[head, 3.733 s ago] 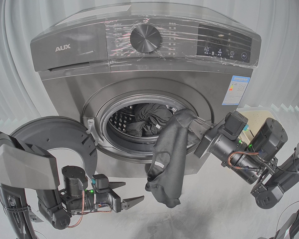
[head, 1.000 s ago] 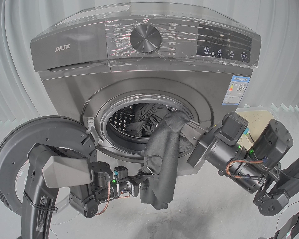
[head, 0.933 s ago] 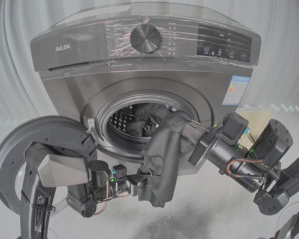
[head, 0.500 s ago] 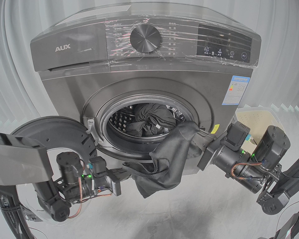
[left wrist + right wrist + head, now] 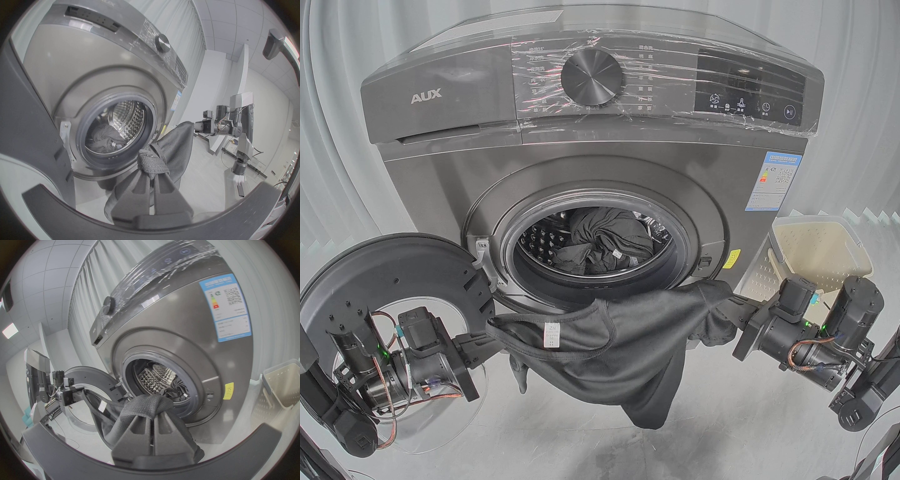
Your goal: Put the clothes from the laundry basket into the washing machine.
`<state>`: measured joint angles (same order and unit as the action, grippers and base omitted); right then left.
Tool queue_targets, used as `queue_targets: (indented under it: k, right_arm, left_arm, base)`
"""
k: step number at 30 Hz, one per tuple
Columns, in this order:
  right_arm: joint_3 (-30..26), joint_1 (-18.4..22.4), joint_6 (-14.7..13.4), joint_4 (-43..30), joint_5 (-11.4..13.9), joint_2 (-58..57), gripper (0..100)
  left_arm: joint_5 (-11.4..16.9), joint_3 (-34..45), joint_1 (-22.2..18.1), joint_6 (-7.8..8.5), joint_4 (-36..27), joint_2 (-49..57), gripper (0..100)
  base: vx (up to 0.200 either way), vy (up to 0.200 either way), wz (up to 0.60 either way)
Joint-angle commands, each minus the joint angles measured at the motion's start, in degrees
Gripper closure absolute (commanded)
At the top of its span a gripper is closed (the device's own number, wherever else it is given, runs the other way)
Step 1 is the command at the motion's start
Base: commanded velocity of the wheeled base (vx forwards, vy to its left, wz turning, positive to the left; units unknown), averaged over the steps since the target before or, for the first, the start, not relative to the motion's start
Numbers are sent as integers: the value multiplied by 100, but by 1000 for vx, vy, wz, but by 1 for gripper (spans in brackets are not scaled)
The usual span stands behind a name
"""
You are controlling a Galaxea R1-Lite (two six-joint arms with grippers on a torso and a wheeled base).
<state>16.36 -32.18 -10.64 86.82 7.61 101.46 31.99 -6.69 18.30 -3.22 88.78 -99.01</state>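
Nearest the head camera, low over the pale floor [image 5: 737, 425], a dark garment [image 5: 612, 350] stretched wide between the two arms, sagging in the middle, with its lowest fold hanging toward the floor and a white tag [image 5: 551, 334] facing out by the neckline. At its left end, the left gripper [image 5: 483, 342], jaws pressed together on a bunched bit of the neck edge. At its right end, the right gripper [image 5: 730, 304], jaws likewise pinched on a gathered fold of the fabric. Wholly outside the drum [image 5: 540, 240], and spread across just below the lower rim of the opening. Behind the left arm, the round door [image 5: 394, 269], swung fully open to the left. Further back, the grey washing machine [image 5: 456, 169], with more dark clothes [image 5: 606, 240] heaped inside the perforated drum. To the machine's right, just beside it on the floor, a cream laundry basket [image 5: 819, 250] with perforated walls. Highest on the machine's front, the control dial [image 5: 592, 77]. Farthest back, pale curtains [image 5: 337, 156] on both sides.
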Motion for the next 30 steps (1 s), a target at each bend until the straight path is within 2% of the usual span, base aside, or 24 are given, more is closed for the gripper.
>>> queue_targets:
  k: [1,4,5,7,12,24,30]
  right_arm:
    - [-54,459,53,81,92,383,100]
    - [8,757,238,125,101,594,100]
    - [16,960,449,151,118,699,100]
    - [-10,1047,563,151,127,708,100]
    - [-19,1083,554,151,285,576,100]
    - [43,1083,581,151,268,111,100]
    - [69,1083,590,142,268,-65,100]
  left_arm:
    - [18,-174,-151,14,7,66,100]
    - [-8,-280,-151,41,7,-30,100]
    - [-26,-245,-160,58,16,-74,100]
    - [-35,-227,-230,49,7,-74,100]
    - [-35,-280,-415,41,7,-83,100]
    - [-44,-368,-415,58,7,-30,100]
    - [-61,-579,-415,5,7,110,100]
  base:
    - [0,0,0]
    - [0,0,0]
    - [0,0,0]
    - [0,0,0]
    - [0,0,0]
    - [0,0,0]
    - [0,0,0]
